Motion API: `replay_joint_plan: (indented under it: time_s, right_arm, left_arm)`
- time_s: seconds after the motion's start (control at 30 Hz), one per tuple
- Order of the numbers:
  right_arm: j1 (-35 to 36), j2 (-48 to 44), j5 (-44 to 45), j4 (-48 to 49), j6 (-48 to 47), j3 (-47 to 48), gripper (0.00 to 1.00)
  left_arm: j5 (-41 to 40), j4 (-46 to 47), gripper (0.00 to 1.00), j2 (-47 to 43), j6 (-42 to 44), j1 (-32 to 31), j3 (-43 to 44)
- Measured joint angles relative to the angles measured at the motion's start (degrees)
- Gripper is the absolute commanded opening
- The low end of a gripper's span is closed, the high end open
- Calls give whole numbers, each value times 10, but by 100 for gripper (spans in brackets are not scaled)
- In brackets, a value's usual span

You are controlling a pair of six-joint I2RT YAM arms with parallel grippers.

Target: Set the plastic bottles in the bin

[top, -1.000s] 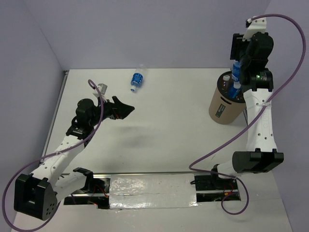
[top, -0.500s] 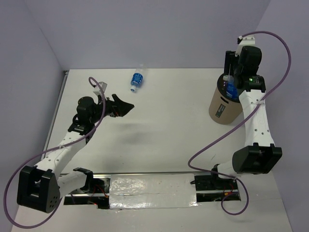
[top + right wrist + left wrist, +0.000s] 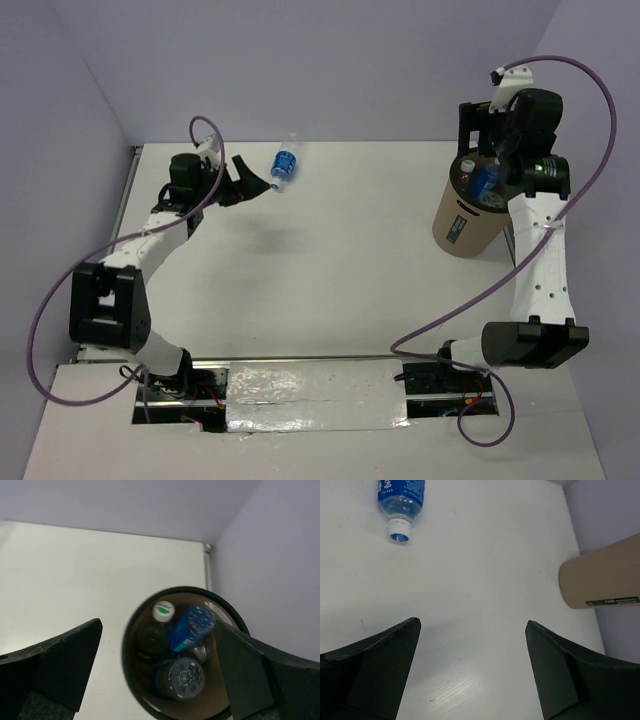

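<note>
One plastic bottle (image 3: 285,166) is not yet in the bin (image 3: 467,215). You can see this blue-labelled bottle lying on its side near the far edge of the white surface (image 3: 340,260), left of centre, with its cap turned toward the near side. From the left wrist it shows at the upper left (image 3: 400,495), cap pointing back at the camera.

The bin stands upright at the far right of the surface, well apart from that bottle, with a small dark label on its side. In the left wrist view it is the tan shape at the right edge (image 3: 605,575).

Look down through the right wrist camera and you see the bin's dark rim (image 3: 131,630) with bottles inside. One has a white and green cap and a dark body (image 3: 155,630). A blue-labelled one (image 3: 189,627) leans beside it, and a clear bluish one (image 3: 180,677) sits nearer the camera. A further clear shape lies toward the right wall, but you cannot tell what it is.

Your left fingers (image 3: 247,172) are spread wide and hold nothing. They hover well above the surface, short of the bottle, without touching it. In the wrist view (image 3: 375,665) bare surface shows between them.

Your right fingers (image 3: 472,125) hang above the bin's mouth, also spread wide and empty (image 3: 55,665), with the bin's opening framed between them.
</note>
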Motion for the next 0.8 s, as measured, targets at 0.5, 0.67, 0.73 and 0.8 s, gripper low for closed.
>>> replay_joint_plan:
  time_s: [0.5,0.67,0.73,0.8]
  right_arm:
    - [111,-50,-429,-196,-167,-42,100]
    - [110,-52,-457,-195,-166,-72,100]
    - [110,-55,-462,-193,-163,-85,100]
    - [110,-58,-464,-190,-159,-96,100]
  left_arm:
    - [-156,-252,100,490,164,-62,591]
    - [-226,-274,100,573,206,-102,676]
    - [-238,-274,98,587,208,-107,682]
    - [-246,-276,92,596,207,-106,682]
